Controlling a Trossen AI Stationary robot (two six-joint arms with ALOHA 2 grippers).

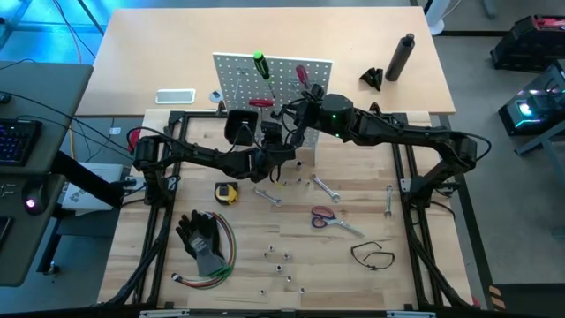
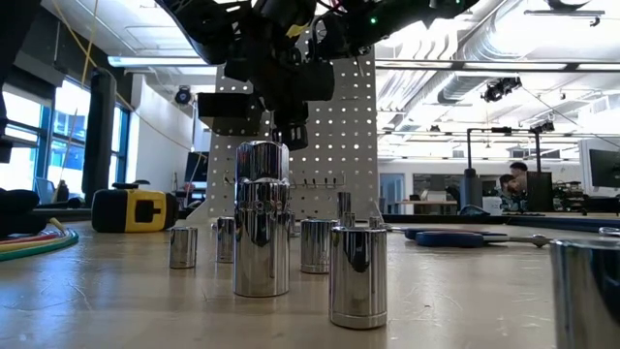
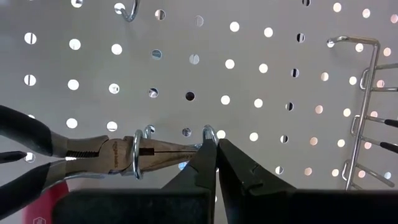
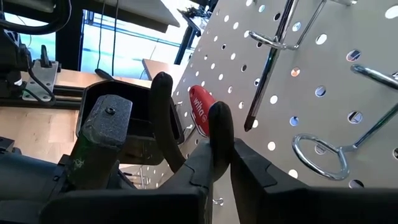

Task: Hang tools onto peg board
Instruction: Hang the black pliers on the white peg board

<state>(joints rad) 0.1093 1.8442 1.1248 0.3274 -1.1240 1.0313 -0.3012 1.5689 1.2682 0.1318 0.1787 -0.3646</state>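
The white peg board (image 1: 231,78) stands upright at the table's far middle. A green screwdriver (image 1: 261,64) and a red one (image 1: 300,75) hang on it. Black-handled pliers (image 3: 118,154) hang upright through two ring hooks (image 3: 137,152) low on the board. My left gripper (image 3: 216,149) is shut at the pliers' nose, close in front of the board (image 3: 261,68). My right gripper (image 4: 221,155) is shut on the pliers beside the black bin (image 4: 134,124). In the high view both grippers crowd at the board's foot, left (image 1: 275,134), right (image 1: 289,111). My left gripper's shut fingertips (image 3: 205,152) meet the pliers' nose tip (image 3: 189,148) beside the second ring hook (image 3: 209,132), coming level at the board. Whether the tip lies between the fingers or only against them cannot be told. My right gripper pinches one black handle of the pliers (image 4: 219,127) between its two fingers, near that handle's free end. The other handle (image 4: 163,106) stands free beside it. Another tool's red handle (image 4: 200,104) lies against the board, clear of the table.
On the table lie a yellow tape measure (image 1: 226,192), wrenches (image 1: 267,196), red scissors (image 1: 323,216), a black loop (image 1: 372,256), black gloves (image 1: 201,238) with coloured wires, and several small metal sockets (image 2: 262,218). A wire rack (image 3: 367,112) sticks out of the board.
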